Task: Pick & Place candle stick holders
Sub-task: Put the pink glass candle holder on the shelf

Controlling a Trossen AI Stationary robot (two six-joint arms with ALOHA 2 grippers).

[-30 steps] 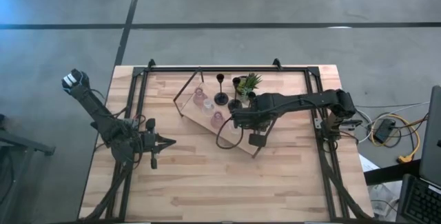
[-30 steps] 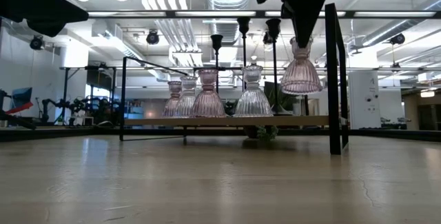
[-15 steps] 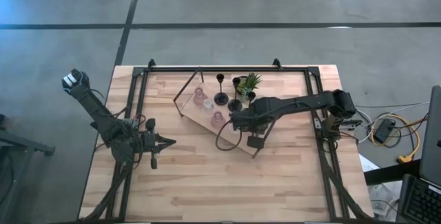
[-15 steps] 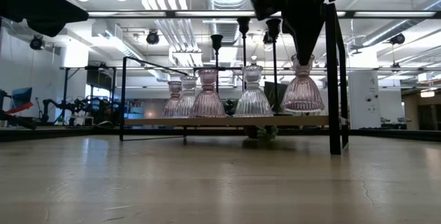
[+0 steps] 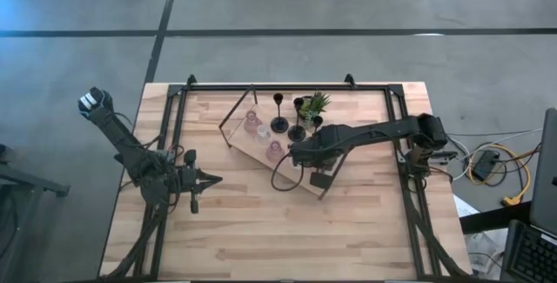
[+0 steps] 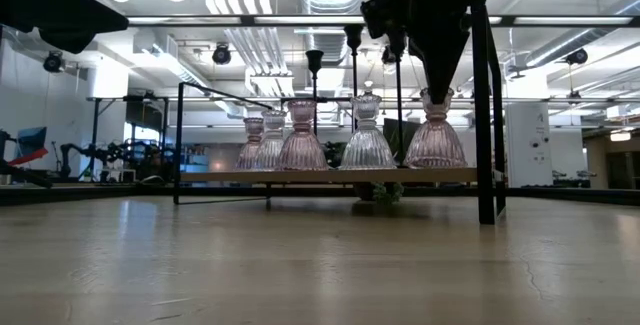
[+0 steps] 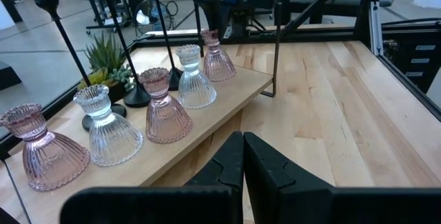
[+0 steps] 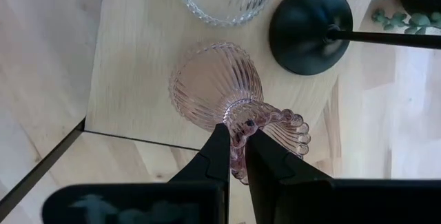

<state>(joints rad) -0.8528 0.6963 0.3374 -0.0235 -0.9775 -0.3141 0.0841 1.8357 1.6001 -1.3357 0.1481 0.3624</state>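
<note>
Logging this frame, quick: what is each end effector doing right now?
Left end effector: shut, holding nothing, over the bare table.
Right end effector: shut on the neck of a ribbed pink glass candle holder at the wooden board.

Five ribbed glass cups (image 7: 165,107), three black holders (image 5: 279,124), seemingly all upright

Change over the last second: the right end effector (image 6: 437,87), closed on the neck of a pink ribbed glass candle holder (image 6: 436,139), has descended. The holder, a second ago raised clear above the wooden board (image 6: 340,175), now has its flared base down at the board's top, level with the other glass holders, at the row's right end in the low view.
</note>
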